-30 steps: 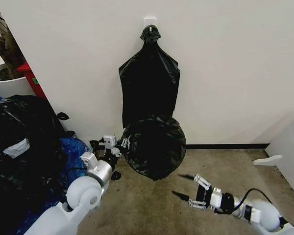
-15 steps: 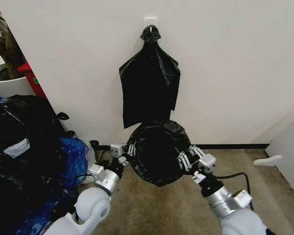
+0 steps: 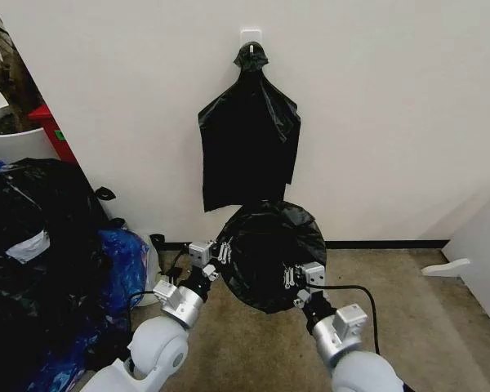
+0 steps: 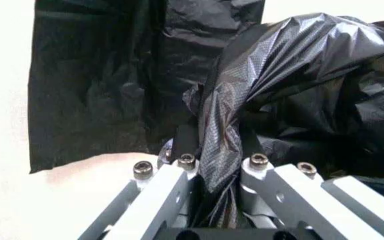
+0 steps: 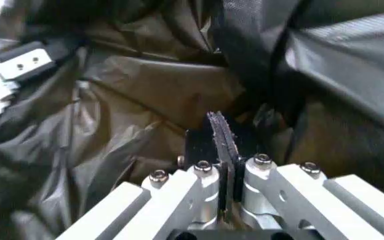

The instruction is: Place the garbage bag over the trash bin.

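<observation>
The garbage bag [image 3: 269, 253] is a glossy black sheet spread into a round shape in front of the wall's base. My left gripper [image 3: 215, 253] is shut on its left edge, and the left wrist view shows a fold of bag [image 4: 239, 100] pinched in the left gripper [image 4: 215, 167]. My right gripper [image 3: 298, 276] is shut and empty in front of the bag's right part. In the right wrist view the finger pads of the right gripper [image 5: 222, 145] meet with nothing between them, with crinkled bag [image 5: 145, 95] beyond. The trash bin is hidden.
A flat bunch of black bags [image 3: 249, 139] hangs from a wall hook above. Big black sacks [image 3: 33, 237] and a blue bag [image 3: 122, 257] crowd the left. A white planter [image 3: 12, 143] and a red object [image 3: 53, 131] stand behind them. Bare carpet lies to the right.
My right gripper rose from low over the floor at the right to the bag's right part and shut. The bag and left gripper shifted slightly right.
</observation>
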Tool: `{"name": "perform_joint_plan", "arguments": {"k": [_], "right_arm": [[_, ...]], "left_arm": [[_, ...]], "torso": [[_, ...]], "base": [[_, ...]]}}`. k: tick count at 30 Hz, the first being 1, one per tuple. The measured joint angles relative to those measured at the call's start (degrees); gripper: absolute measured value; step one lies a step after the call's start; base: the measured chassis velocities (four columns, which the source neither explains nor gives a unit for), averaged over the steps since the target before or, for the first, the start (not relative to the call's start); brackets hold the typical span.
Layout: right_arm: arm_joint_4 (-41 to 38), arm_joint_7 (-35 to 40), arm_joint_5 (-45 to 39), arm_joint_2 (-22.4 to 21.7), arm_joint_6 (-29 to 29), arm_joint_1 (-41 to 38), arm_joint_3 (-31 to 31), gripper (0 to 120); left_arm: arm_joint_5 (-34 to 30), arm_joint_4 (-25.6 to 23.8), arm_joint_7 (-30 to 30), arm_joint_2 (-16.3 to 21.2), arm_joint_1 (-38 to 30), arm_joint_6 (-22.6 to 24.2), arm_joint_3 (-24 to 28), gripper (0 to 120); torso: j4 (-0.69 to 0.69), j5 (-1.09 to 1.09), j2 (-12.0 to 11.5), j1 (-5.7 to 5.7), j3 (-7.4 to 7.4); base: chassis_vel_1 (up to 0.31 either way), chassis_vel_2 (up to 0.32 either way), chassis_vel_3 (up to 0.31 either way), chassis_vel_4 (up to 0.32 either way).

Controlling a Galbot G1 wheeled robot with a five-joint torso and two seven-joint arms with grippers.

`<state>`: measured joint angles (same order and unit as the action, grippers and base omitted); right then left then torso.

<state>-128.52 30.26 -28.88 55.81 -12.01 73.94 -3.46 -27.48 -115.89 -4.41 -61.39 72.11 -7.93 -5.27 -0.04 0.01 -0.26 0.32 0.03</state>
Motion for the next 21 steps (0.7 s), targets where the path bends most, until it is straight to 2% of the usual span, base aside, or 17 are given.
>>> {"name": "perform_joint_plan", "arguments": {"k": [12,21], "right_arm": [[8.4,10.7,-5.7,2.8,-9.9,-13.2,-5.4,0],[17.2,13.8,-8.0,6.0,-14.1,-18.2,-8.1,0]], "left_arm": [[5.3,2.1,1.6,-0.9,2.5,-2.2,0.4,5],[4.7,2.5,1.6,-1.2,2.8,-1.9,0.9,5]], "torso": [[0.0,-0.01,0.0,0.0,0.0],[0.01,0.0,0.0,0.0,0.0]], "base": [[0.0,0.0,0.0,0.0],[0.0,0.0,0.0,0.0]]}}
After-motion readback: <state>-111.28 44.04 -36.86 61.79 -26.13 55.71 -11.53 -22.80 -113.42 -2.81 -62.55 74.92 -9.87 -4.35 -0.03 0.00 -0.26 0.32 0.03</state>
